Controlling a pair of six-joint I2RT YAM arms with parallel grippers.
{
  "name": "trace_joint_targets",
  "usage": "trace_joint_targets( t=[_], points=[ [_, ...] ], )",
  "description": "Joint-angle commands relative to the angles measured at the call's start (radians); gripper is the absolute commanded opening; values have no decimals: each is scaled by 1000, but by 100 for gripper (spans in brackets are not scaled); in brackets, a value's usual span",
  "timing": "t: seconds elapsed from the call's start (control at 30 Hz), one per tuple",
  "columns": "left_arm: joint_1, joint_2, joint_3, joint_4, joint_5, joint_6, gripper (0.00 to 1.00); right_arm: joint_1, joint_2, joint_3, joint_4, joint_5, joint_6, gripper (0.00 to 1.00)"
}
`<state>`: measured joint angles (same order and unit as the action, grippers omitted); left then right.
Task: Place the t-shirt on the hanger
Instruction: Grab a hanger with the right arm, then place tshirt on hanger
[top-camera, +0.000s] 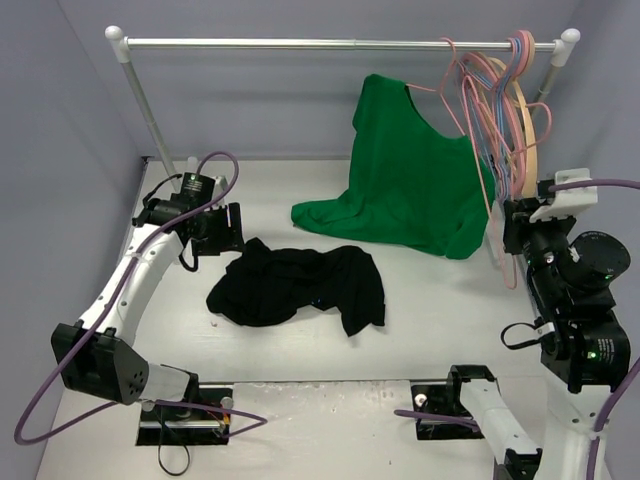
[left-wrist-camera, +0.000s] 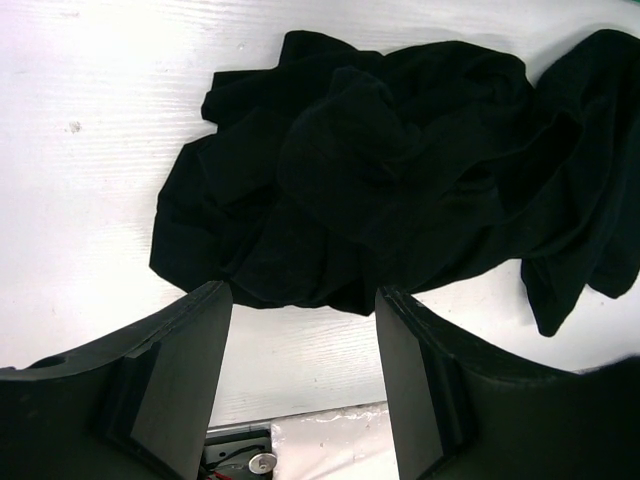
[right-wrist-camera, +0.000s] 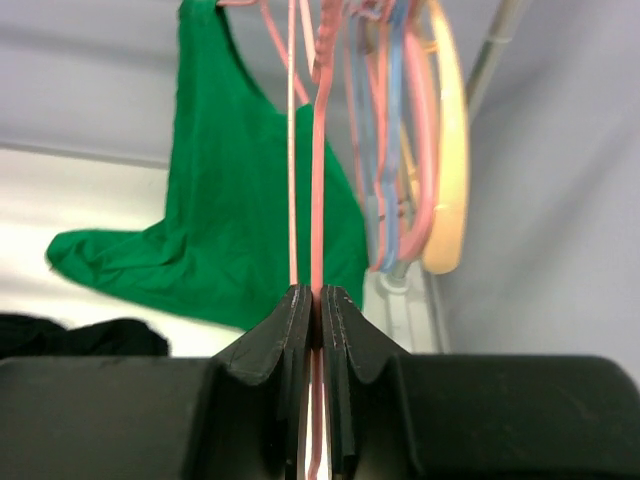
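The black t-shirt (top-camera: 295, 285) lies crumpled on the white table, left of centre. It fills the upper part of the left wrist view (left-wrist-camera: 400, 170), and a bit shows in the right wrist view (right-wrist-camera: 80, 338). My left gripper (top-camera: 225, 228) is open and empty, just beyond the shirt's far left edge; in its own view (left-wrist-camera: 303, 300) the jaws stand wide apart at the shirt's hem. My right gripper (top-camera: 505, 225) is shut on the pink wire hanger (top-camera: 497, 150), which hangs from the rail at the right. The wire (right-wrist-camera: 318, 150) runs up from the closed jaws (right-wrist-camera: 318, 295).
A green t-shirt (top-camera: 415, 180) hangs from the white rail (top-camera: 340, 44) on another pink hanger, its hem trailing on the table. A thick tan hanger (top-camera: 530, 120) and blue hangers (top-camera: 505, 90) hang bunched by the right rail post. Grey walls close in on three sides.
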<state>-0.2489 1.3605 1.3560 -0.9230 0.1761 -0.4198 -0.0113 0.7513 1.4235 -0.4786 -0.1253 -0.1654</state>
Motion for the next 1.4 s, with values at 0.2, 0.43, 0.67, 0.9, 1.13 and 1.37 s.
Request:
trace_joint_targets(
  t=[0.2, 0.43, 0.67, 0.9, 1.13, 1.37],
  points=[
    [-171, -12, -15, 44, -160, -31, 59, 5, -63, -133, 70, -373, 10, 0],
    [-312, -67, -196, 200, -314, -60, 58, 5, -23, -204, 168, -616, 82, 0],
    [-320, -9, -192, 254, -404, -68, 58, 46, 10, -279, 241, -665, 125, 0],
    [-320, 15, -195, 340, -403, -66, 58, 77, 51, -310, 259, -663, 122, 0],
    [-320, 80, -189, 358, -403, -57, 47, 146, 112, -322, 199, -616, 80, 0],
    [-319, 124, -132, 349, -455, -14, 11, 252, 148, -351, 167, -512, 50, 0]
  ],
)
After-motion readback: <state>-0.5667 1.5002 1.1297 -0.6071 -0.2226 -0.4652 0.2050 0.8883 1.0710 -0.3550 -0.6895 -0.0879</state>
